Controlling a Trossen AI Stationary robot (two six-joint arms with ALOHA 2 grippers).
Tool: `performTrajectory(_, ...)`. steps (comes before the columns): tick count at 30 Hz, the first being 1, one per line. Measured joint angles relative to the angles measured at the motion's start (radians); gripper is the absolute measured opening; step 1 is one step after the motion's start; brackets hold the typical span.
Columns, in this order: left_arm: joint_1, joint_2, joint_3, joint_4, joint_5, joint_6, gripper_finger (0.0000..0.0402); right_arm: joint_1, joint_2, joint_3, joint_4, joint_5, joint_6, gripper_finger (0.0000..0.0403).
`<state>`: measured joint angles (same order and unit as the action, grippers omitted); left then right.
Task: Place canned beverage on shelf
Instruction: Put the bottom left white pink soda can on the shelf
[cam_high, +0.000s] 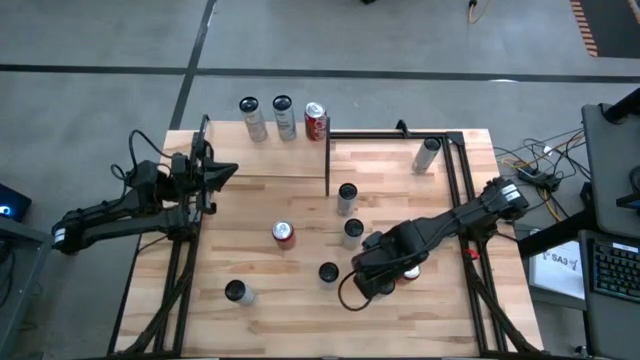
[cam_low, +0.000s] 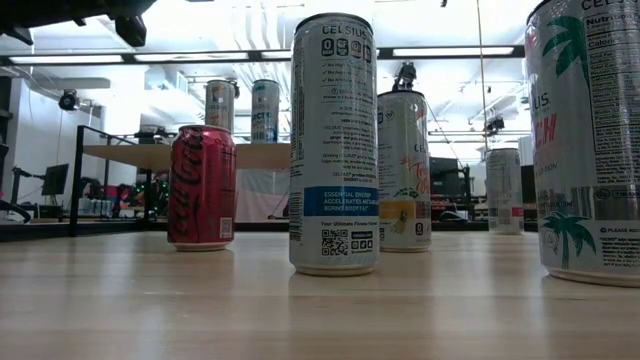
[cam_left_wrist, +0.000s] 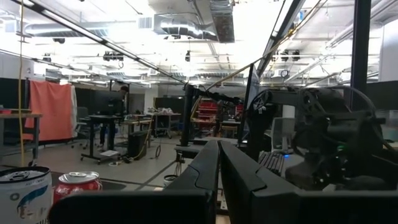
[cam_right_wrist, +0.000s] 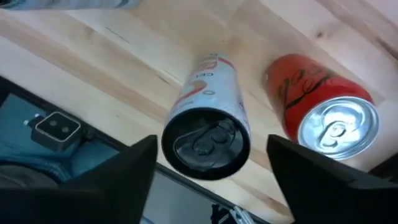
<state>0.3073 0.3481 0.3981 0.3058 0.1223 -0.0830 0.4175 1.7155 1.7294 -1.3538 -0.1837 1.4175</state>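
Three cans are standing on the shelf (cam_high: 262, 155) at the desk's far left corner: two slim silver ones (cam_high: 249, 118) and a red can (cam_high: 316, 121) at its right end. You are looking at bare pale wood on the desk (cam_high: 250, 260) between the left arm and the middle cluster of cans, and more near the front edge.

Your right end effector (cam_high: 385, 275) is sitting low over the front centre of the desk, just right of a slim dark-topped can (cam_high: 328, 272). Its fingers (cam_right_wrist: 134, 165) are standing wide apart on either side of a slim white can (cam_right_wrist: 208, 127) without touching it; another red can (cam_right_wrist: 326, 118) is standing just beside.

Your left end effector (cam_high: 222, 171) is waiting at the desk's left edge beside the shelf, fingers pressed together and gripping nothing.
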Motion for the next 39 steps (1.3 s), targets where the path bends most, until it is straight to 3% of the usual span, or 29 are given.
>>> performTrajectory(7,0.0,-0.001,0.0,0.0,-0.001,0.0,0.0,0.013,0.03,0.0,0.003,-0.009,0.004,0.0357)
performTrajectory(15,0.0,-0.001,0.0,0.0,-0.001,-0.001,0.0,0.017,0.115,0.0,0.006,-0.008,-0.004,0.0362)
performTrajectory(18,0.0,-0.001,0.0,0.0,-0.001,-0.001,0.0,0.019,0.148,0.0,0.011,-0.035,-0.033,0.0334)
performTrajectory(23,0.0,-0.001,0.0,0.0,-0.002,-0.005,0.0,0.021,0.166,0.0,0.013,-0.053,-0.044,0.0238)
performTrajectory(32,0.0,0.003,0.0,0.001,0.007,-0.04,0.0,0.004,0.112,0.096,-0.107,-0.016,-0.075,0.024)
performTrajectory(36,-0.002,0.027,0.0,0.026,0.108,-0.068,0.0,-0.009,0.094,0.221,-0.224,0.066,-0.109,0.024)
performTrajectory(39,-0.017,0.067,0.0,0.091,0.156,-0.099,0.0,-0.023,0.064,0.3,-0.209,0.115,-0.166,0.024)
